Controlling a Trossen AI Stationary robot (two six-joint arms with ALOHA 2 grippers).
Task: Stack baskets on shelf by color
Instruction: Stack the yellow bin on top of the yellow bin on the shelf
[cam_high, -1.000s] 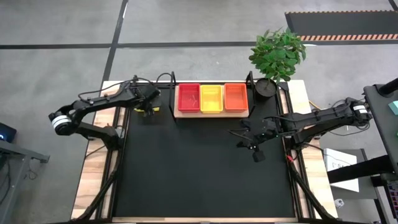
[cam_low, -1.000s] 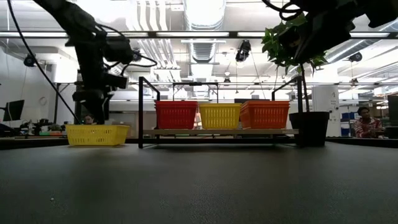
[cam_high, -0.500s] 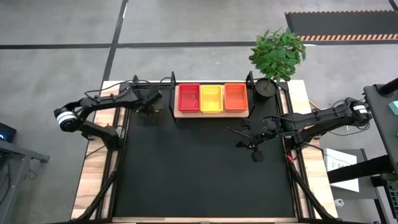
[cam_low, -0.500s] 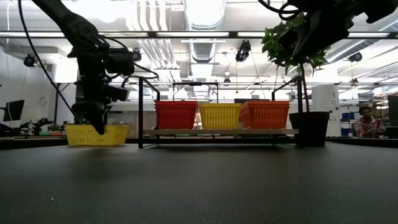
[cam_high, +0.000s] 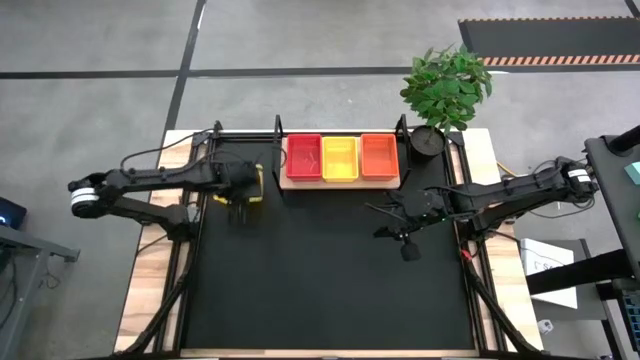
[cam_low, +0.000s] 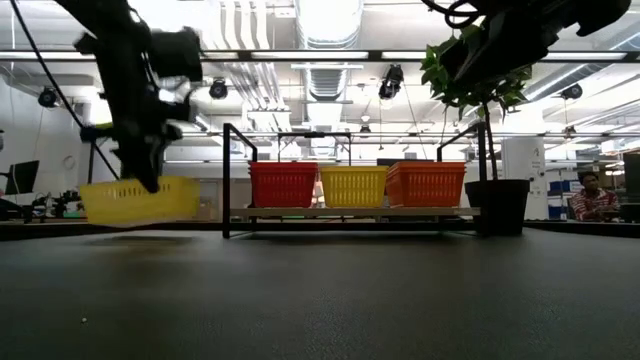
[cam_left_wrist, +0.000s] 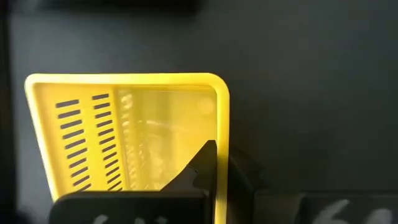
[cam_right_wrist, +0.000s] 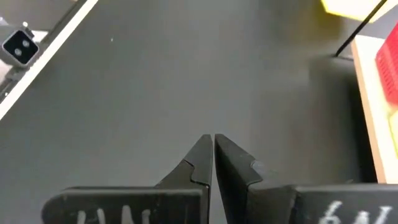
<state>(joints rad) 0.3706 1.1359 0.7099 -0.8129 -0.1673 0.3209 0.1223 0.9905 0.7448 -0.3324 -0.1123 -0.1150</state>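
The left gripper (cam_low: 150, 180) clamps the yellow basket (cam_low: 140, 201) by its rim, clear of the counter (cam_low: 320, 300), left of the shelf (cam_low: 352, 212). The right gripper (cam_high: 405, 240) hangs closed and empty, front-right of the shelf.

Held a yellow basket (cam_left_wrist: 124, 134) of shiny, smooth plastic with slots, over a dull black mat (cam_high: 320, 270); sat left of a pale wood shelf (cam_high: 340, 183) with black metal posts
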